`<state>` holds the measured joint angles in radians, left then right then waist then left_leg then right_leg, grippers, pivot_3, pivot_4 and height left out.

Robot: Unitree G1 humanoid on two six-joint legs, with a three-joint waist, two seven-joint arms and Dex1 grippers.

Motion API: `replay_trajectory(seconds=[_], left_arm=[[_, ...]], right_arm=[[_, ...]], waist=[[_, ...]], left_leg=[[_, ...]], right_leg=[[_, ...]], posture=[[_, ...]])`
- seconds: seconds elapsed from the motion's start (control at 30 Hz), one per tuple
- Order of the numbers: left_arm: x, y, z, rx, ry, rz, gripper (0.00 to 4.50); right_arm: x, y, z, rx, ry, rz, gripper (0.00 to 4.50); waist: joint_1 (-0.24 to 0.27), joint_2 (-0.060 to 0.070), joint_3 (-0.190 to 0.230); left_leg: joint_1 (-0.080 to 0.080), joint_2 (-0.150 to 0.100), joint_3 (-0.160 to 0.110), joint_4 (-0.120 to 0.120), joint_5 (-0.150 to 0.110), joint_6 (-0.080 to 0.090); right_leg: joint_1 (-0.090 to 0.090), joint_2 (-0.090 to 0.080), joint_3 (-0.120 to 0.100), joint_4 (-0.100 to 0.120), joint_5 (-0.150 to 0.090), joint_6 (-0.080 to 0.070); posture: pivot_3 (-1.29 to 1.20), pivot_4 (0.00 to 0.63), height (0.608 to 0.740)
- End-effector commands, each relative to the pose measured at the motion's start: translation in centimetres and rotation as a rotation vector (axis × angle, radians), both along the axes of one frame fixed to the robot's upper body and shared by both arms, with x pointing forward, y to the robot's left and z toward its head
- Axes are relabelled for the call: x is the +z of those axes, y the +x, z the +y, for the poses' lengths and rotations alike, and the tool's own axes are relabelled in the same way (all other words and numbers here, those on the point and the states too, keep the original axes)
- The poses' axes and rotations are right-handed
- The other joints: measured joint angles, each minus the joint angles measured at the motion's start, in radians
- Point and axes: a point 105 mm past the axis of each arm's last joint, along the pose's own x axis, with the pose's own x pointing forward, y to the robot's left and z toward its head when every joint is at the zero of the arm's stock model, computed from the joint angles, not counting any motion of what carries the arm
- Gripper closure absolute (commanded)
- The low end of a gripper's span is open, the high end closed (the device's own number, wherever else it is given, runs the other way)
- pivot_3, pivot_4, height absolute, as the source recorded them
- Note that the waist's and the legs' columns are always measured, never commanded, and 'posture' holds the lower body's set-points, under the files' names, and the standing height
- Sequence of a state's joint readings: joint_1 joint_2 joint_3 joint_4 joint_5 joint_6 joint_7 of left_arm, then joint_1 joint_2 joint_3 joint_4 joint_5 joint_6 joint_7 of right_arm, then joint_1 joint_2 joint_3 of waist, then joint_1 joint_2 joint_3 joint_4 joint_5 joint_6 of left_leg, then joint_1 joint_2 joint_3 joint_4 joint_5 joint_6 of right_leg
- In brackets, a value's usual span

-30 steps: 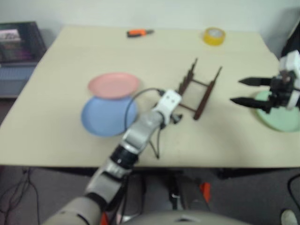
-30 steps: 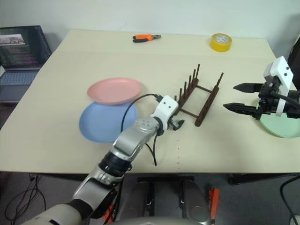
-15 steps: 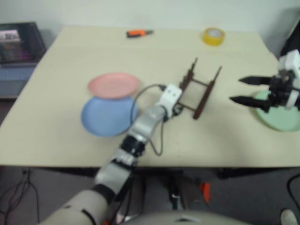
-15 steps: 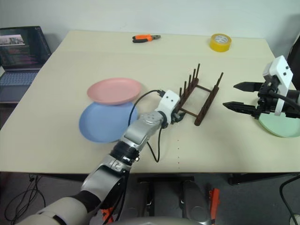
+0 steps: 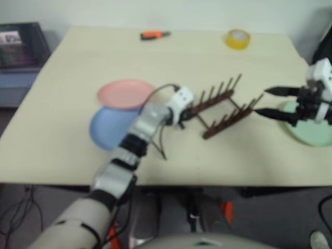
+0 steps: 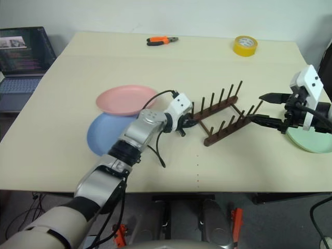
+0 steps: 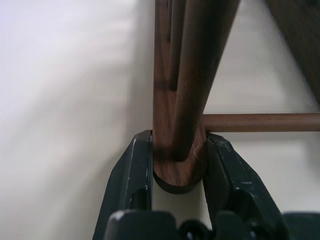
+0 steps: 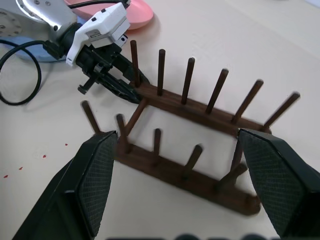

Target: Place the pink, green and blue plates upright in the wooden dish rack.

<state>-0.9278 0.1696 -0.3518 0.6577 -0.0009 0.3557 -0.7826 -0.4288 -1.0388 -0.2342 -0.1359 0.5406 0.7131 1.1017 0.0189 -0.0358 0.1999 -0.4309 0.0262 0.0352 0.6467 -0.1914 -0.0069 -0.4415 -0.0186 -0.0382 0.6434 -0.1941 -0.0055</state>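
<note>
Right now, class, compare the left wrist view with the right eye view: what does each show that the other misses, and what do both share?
Left wrist view alone: the close-up of the left claw with both fingers pressed on the rounded end of a rail of the wooden dish rack.

Right eye view alone: pink plate overlapping blue plate, green plate, open right claw, yellow tape roll, orange pliers, laptop.

Shared: rack, left claw, table.
</note>
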Motion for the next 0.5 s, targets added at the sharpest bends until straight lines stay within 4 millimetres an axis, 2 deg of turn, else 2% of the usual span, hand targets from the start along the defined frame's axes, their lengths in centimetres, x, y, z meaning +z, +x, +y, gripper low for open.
replay_trajectory(seconds=[0.03,0.17,0.33,0.5], left_arm=[[2.4,-1.1,-2.2,-0.205,-0.030,-0.034,3.45],[2.4,-1.9,-3.3,-0.329,0.002,-0.035,3.45],[1.2,-2.0,-4.3,-0.427,0.114,-0.083,3.45],[2.1,-1.6,-5.1,-0.441,0.121,-0.106,3.45]], right_arm=[[1.8,-0.6,-0.2,-0.004,-0.002,-0.071,0.31],[1.9,-0.8,-0.3,-0.008,-0.004,-0.073,0.31],[1.8,-1.1,-0.3,-0.012,-0.007,-0.071,0.31],[1.7,-1.3,-0.3,-0.017,-0.008,-0.068,0.31]], waist=[[0.001,0.000,0.000],[0.001,0.000,0.000],[0.001,0.000,0.000],[0.000,0.000,0.000]], left_leg=[[0.000,0.000,0.000,0.000,0.000,0.000],[0.000,0.000,0.000,0.000,0.000,0.000],[0.000,-0.001,0.000,0.001,0.000,0.000],[0.000,-0.001,0.000,0.001,0.000,0.000]], right_leg=[[0.000,0.000,-0.001,0.000,0.000,0.000],[0.000,0.000,-0.001,0.000,0.000,0.000],[0.000,0.000,-0.001,0.000,0.000,0.000],[0.000,0.000,-0.001,0.000,0.000,0.000]], posture=[[0.00,0.150,0.740],[0.00,0.150,0.740],[0.00,0.150,0.740],[0.00,0.150,0.740]])
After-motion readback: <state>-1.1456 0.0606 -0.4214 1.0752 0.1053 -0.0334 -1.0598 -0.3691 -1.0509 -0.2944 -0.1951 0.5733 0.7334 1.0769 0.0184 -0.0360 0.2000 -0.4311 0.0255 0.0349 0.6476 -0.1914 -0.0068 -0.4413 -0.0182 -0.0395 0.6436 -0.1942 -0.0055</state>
